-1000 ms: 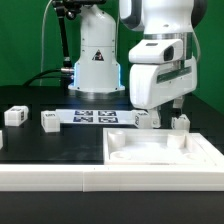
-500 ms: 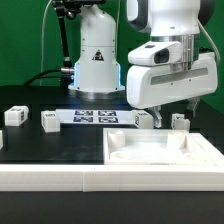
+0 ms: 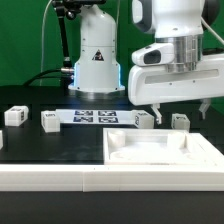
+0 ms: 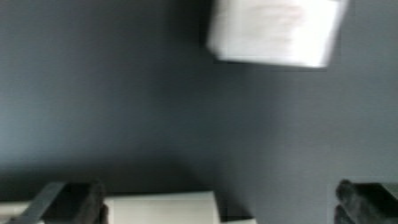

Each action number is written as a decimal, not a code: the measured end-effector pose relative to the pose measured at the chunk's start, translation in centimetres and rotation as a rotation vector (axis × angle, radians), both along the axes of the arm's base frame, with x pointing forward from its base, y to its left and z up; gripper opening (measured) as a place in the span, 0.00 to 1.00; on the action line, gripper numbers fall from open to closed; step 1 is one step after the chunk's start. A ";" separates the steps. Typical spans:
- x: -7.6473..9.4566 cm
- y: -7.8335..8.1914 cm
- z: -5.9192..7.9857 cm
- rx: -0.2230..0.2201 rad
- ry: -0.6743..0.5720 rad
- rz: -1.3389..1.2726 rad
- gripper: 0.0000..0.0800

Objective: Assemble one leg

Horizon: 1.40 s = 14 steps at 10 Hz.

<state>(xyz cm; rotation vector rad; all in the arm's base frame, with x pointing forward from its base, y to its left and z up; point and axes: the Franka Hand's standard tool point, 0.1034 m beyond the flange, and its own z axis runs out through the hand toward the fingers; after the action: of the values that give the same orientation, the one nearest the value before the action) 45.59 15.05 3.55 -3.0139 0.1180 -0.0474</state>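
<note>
Four white legs with marker tags stand on the black table in the exterior view: two at the left (image 3: 14, 116) (image 3: 49, 119) and two near the middle (image 3: 143, 119) (image 3: 180, 121). My gripper (image 3: 180, 108) hangs open and empty just above the two middle legs, its fingers (image 3: 153, 110) spread wide. In the wrist view the gripper (image 4: 217, 205) is open. One blurred white leg (image 4: 160, 208) lies between the fingers, close to one of them. Another leg (image 4: 276, 30) lies farther off. The large white panel (image 3: 160, 150) lies in front.
The marker board (image 3: 95, 116) lies flat behind the legs. The robot's white base (image 3: 97, 60) stands at the back. A white rail (image 3: 50, 176) runs along the table's front edge.
The wrist has turned and shifted toward the exterior view's right. The fingers now stand apart, either side of the right middle leg. The legs have not moved.
</note>
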 end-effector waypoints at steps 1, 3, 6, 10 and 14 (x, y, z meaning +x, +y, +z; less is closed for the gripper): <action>-0.4 0.4 -0.2 0.002 0.001 -0.011 0.81; -0.4 0.4 -0.1 0.003 0.024 -0.023 0.81; -0.4 0.4 -0.2 0.002 0.020 0.011 0.81; -0.6 0.4 -0.2 0.001 0.033 0.018 0.81; -1.3 0.4 -0.5 -0.009 0.233 0.056 0.81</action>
<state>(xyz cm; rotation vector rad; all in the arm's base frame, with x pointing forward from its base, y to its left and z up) 44.30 15.45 3.04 -3.0179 0.0554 0.3091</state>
